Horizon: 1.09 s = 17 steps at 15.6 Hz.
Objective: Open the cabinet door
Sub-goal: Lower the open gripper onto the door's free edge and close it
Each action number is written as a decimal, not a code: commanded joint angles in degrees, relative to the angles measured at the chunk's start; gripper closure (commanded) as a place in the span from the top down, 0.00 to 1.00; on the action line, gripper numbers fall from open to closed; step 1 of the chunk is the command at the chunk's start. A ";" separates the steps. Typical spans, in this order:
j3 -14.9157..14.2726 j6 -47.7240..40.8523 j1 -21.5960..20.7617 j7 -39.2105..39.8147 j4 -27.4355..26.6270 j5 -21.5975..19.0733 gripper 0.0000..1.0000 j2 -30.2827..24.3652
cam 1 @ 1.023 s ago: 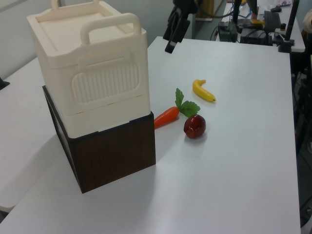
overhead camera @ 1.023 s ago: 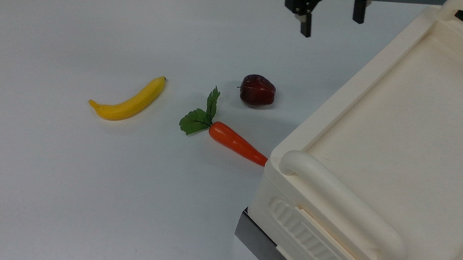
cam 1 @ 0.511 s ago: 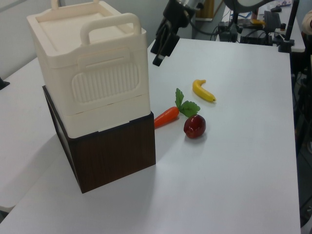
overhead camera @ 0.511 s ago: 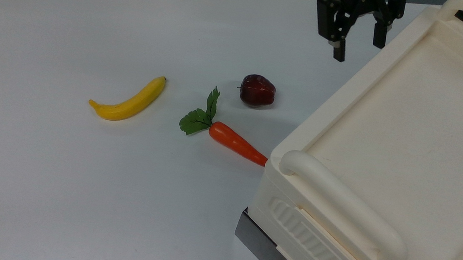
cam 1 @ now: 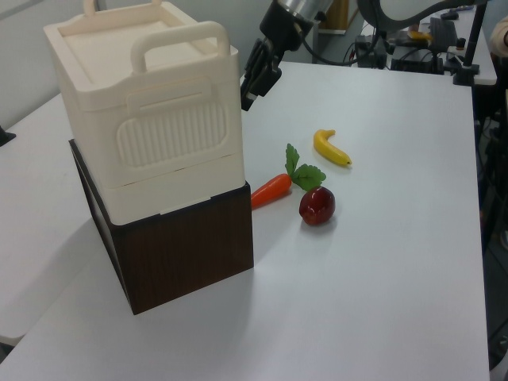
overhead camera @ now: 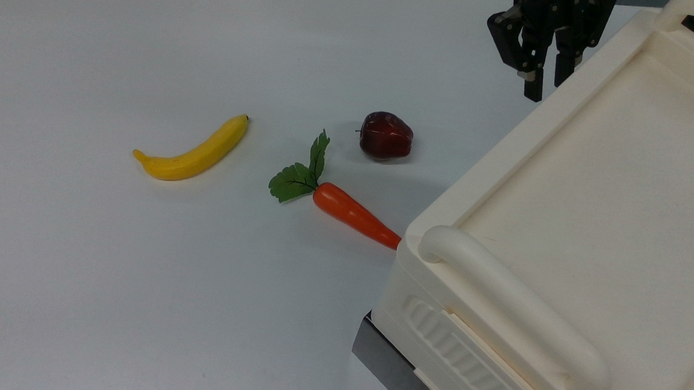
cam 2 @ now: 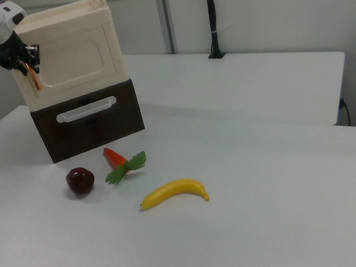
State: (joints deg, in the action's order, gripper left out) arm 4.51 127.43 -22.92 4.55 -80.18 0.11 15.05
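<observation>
My black two-finger claw (overhead camera: pixel 542 86) hangs at the upper corner of the cream plastic cabinet (cam 1: pixel 151 119), its fingers pointing down and standing a little apart, with the door handle between them. In the right view my claw (cam 2: pixel 27 61) sits at the small copper-coloured bar handle (cam 2: pixel 34 79) on the flat cream cabinet door (cam 2: pixel 76 55), the panel with the recessed rectangle; I cannot tell whether a finger touches the handle. The door lies flush with the cabinet's front, shut. The cabinet stands on a dark brown wooden box (cam 1: pixel 178 246) on the white bench (overhead camera: pixel 124 295). On the bench lie a yellow banana (overhead camera: pixel 194 150), an orange carrot with green leaves (overhead camera: pixel 351 213) whose tip reaches the cabinet's base, and a dark red apple (overhead camera: pixel 386 135), each apart from the others.
</observation>
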 commanded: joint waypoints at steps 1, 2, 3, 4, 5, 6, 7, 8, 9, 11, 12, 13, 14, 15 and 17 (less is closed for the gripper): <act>-0.11 0.89 -0.90 1.61 2.13 -0.81 0.34 1.12; -0.11 0.89 -0.90 1.61 2.22 -0.81 0.32 1.12; -0.20 0.89 -0.90 1.61 2.23 -0.81 0.31 1.12; -0.20 0.89 -1.07 1.69 2.23 -0.81 0.29 1.12; -0.20 0.98 -1.08 1.70 2.23 -0.81 0.29 1.12; -0.20 0.89 -0.99 1.70 2.23 -0.81 0.28 1.12; -0.20 0.89 -0.99 1.70 2.23 -0.72 0.28 1.12; -0.20 0.98 -0.99 1.70 2.23 -0.72 0.28 1.12; -0.20 1.06 -0.99 1.52 2.23 -0.64 0.28 1.21; -0.11 3.95 -0.99 1.26 1.96 -0.64 0.22 1.21; -0.20 4.40 -0.99 1.17 1.79 -0.55 0.20 1.21; -0.20 4.40 -0.81 1.17 1.79 -0.63 0.18 1.21; -0.20 4.32 -0.81 1.25 1.79 -0.64 0.14 1.12; -0.20 4.14 -0.64 1.26 1.79 -0.55 0.14 1.12; -0.20 3.70 -0.55 1.26 1.70 -0.46 0.10 1.03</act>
State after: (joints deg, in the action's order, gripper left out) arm 4.51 128.78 -23.44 5.03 -79.37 0.11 15.30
